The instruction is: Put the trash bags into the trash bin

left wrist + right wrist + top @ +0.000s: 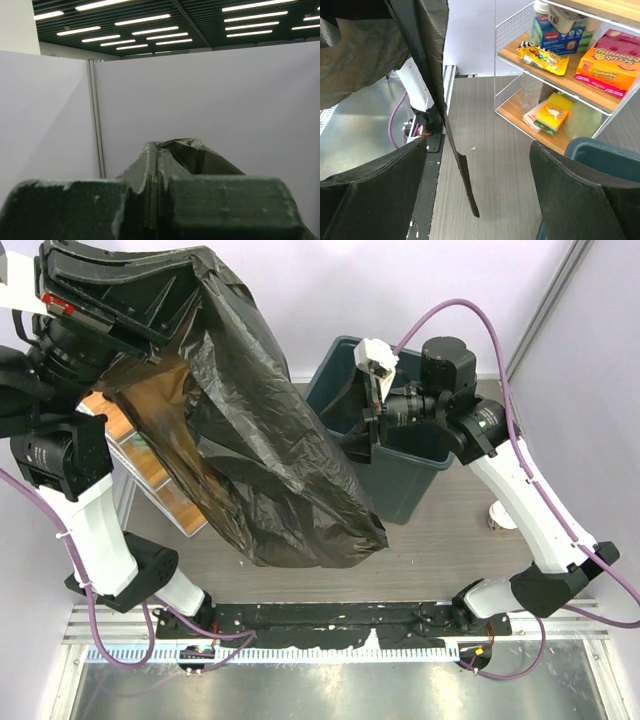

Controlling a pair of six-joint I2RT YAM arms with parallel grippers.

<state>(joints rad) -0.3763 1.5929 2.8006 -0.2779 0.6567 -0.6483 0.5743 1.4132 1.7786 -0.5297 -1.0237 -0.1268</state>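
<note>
One trash bag (pixel 270 440) is hanging from your left gripper (pixel 157 167), jaws clamped on it; your right gripper (pixel 479 150) is hovering beside the trash bin (pixel 410 475), jaws wide, empty.

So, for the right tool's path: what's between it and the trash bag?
Nothing: right wrist view shows only open air between right tool and trash bag.
</note>
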